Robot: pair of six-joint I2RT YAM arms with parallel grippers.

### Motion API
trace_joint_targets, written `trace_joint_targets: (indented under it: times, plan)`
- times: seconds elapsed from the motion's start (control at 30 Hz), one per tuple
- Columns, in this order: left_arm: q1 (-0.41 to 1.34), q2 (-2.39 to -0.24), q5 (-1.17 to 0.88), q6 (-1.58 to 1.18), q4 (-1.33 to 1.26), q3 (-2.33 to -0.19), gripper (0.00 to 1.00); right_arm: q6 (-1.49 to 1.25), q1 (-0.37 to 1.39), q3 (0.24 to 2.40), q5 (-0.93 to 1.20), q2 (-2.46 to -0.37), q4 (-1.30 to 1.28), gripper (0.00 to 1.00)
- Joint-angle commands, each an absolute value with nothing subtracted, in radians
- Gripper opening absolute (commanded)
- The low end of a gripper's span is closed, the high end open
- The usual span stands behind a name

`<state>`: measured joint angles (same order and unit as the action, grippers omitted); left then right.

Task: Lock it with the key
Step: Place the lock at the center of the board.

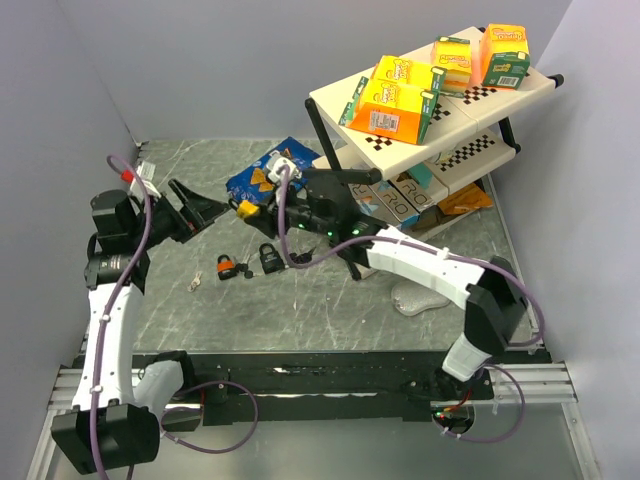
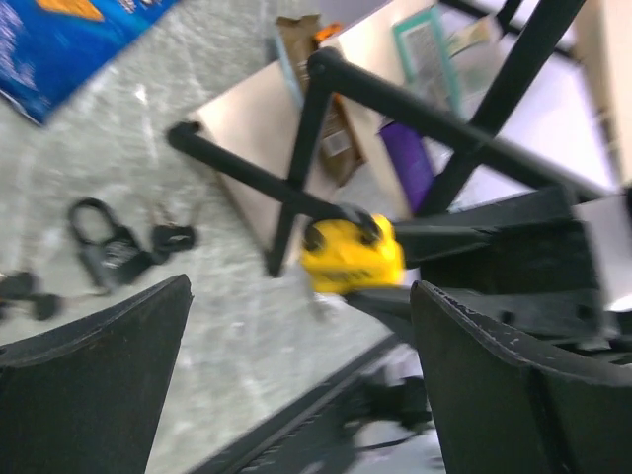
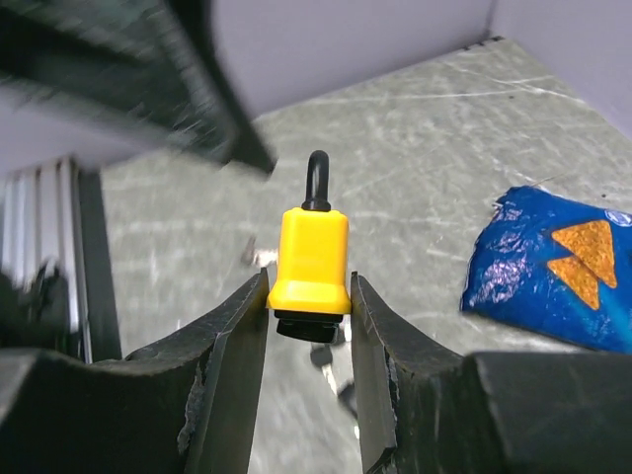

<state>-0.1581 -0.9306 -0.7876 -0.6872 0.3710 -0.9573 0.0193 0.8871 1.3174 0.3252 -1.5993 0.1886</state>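
Loose metal piece (image 1: 196,283): lower left of the top view, on the table; small and silvery, perhaps a key, too small to tell.
Left gripper (image 1: 213,212): left of centre, raised off the table, fingers spread wide and grasping nothing.
Orange padlock (image 1: 228,267): on the table below the left gripper, lying flat.
Yellow padlock (image 1: 244,207): the task's item, centre of the top view, held in the air between the two grippers, just beside the left fingertips.
Shackle (image 3: 316,179): black, pointing away from the right wrist towards the left gripper; whether it is seated cannot be told.
Right gripper (image 3: 308,286): clamped on the yellow padlock, one finger on each side of the body's lower half.
Black padlock (image 1: 268,258): on the table, centre, keys beside it.
Blue snack bag (image 1: 262,172): above centre, flat on the table.
Shelf rack (image 1: 520,95): upper right, carrying yellow boxes.
Step in hand (judged): the left gripper lines up on the yellow padlock while the right steadies it.
Handling advice: hold the right grip firm and level; centre the left fingers on the shackle end before closing; push or turn along the padlock's own axis, never sideways.
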Motion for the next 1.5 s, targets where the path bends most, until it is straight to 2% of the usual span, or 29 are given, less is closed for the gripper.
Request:
trace_joint_targets:
  times: [0.0,0.27,0.77,1.0,1.27,1.3,1.33,1.37,1.4,1.43,1.47]
  plan:
    - [-0.163,-0.874,-0.778,-1.041,0.155,-0.911,0.96,-0.112,0.905,1.437,0.196,-1.655,0.318,0.0]
    - [-0.155,-0.881,-0.727,-1.052,0.164,-0.882,0.99,-0.187,0.931,1.459,0.196,-1.681,0.342,0.0]
    - [-0.132,-0.879,-0.73,-1.058,0.135,-0.85,0.76,-0.221,0.962,1.502,0.175,-1.718,0.354,0.0]
    - [-0.127,-0.877,-0.727,-1.057,0.137,-0.844,0.69,-0.235,0.979,1.546,0.169,-1.753,0.35,0.0]
    - [-0.127,-0.88,-0.684,-1.028,0.158,-0.87,0.48,-0.236,0.986,1.549,0.173,-1.764,0.341,0.0]
    - [-0.127,-0.884,-0.681,-1.026,0.158,-0.874,0.36,-0.236,0.985,1.548,0.176,-1.764,0.339,0.0]
    - [-0.127,-0.887,-0.675,-1.016,0.16,-0.877,0.29,-0.235,0.985,1.551,0.204,-1.767,0.337,0.0]
    - [-0.127,-0.888,-0.667,-1.008,0.17,-0.885,0.22,-0.233,0.986,1.554,0.212,-1.769,0.334,0.09]
    - [-0.129,-0.896,-0.64,-0.997,0.196,-0.902,0.09,-0.232,0.983,1.554,0.218,-1.769,0.325,0.18]
    - [-0.135,-0.902,-0.632,-0.965,0.212,-0.911,0.03,-0.224,0.983,1.551,0.222,-1.766,0.322,0.29]
    - [-0.141,-0.91,-0.624,-0.938,0.239,-0.925,0.01,-0.216,0.982,1.543,0.232,-1.763,0.318,0.49]
